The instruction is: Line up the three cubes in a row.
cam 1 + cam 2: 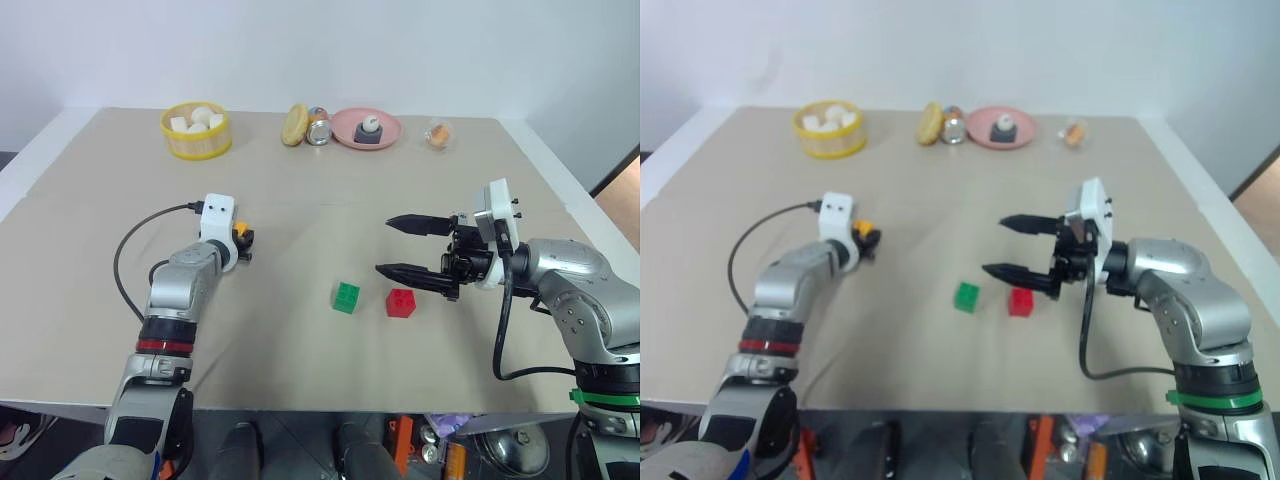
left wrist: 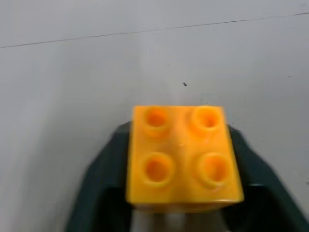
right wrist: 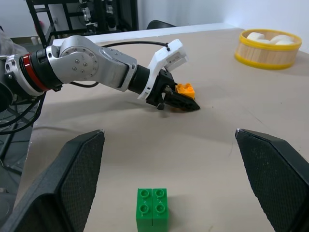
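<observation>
No legible text, labels, brand marks, numbers or signs anywhere in these views. The small can (image 1: 318, 127) at the far edge of the desk (image 1: 300, 190) carries a coloured wrapper, but nothing on it resolves into letters.
</observation>
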